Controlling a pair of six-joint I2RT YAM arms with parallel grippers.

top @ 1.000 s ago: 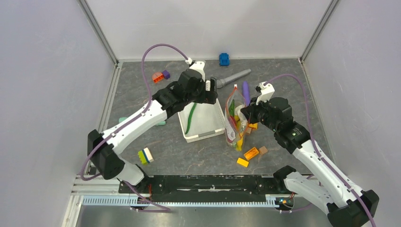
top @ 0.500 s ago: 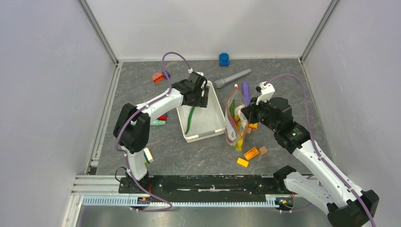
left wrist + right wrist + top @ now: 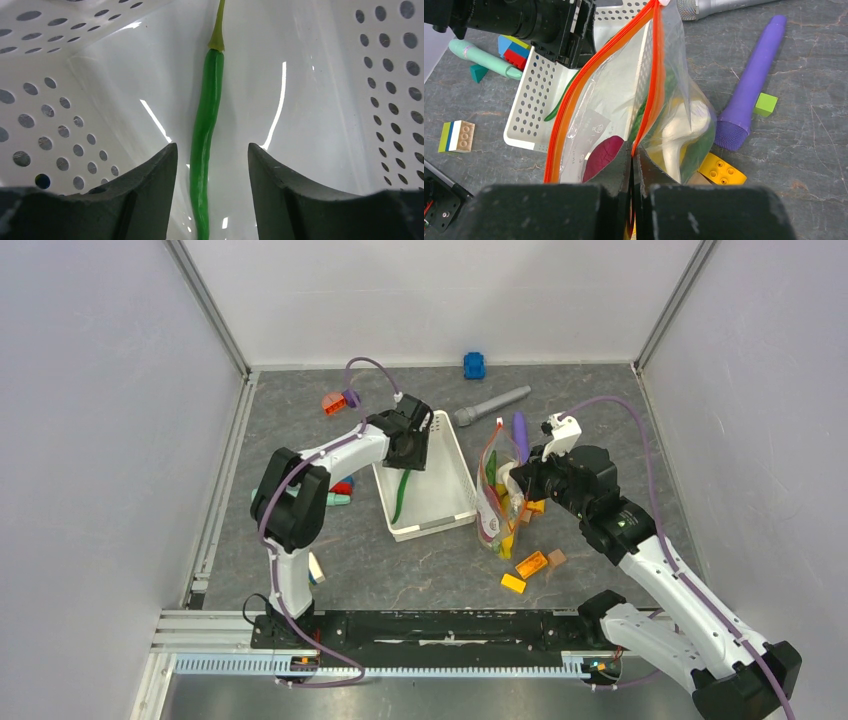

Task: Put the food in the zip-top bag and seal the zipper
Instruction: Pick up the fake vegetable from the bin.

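Note:
A slim green chili pepper lies along the floor of the white basket [image 3: 45, 115]. My left gripper [image 3: 211, 146] is down inside the basket [image 3: 440, 510], open, one finger on each side of the pepper [image 3: 400, 495] with a gap on both sides. The clear zip-top bag [image 3: 492, 505] stands right of the basket. My right gripper [image 3: 632, 150] is shut on the bag's right lip at the orange-red zipper [image 3: 655, 75], and the mouth stands open. Inside the bag [image 3: 609, 115] are a purple-red sweet potato [image 3: 601, 155], a whitish piece [image 3: 681, 130] and green and yellow pieces.
A long purple cylinder [image 3: 751, 85] and a grey handle-like tool [image 3: 492, 405] lie behind the bag. Orange [image 3: 530, 563] and yellow blocks [image 3: 513, 583] sit in front of it. A blue toy [image 3: 474, 365] is at the back wall. A mint stick [image 3: 484, 57] lies left of the basket.
My left arm has swung down into the basket and its jaws have narrowed around the green chili pepper. The right gripper and the bag have not moved.

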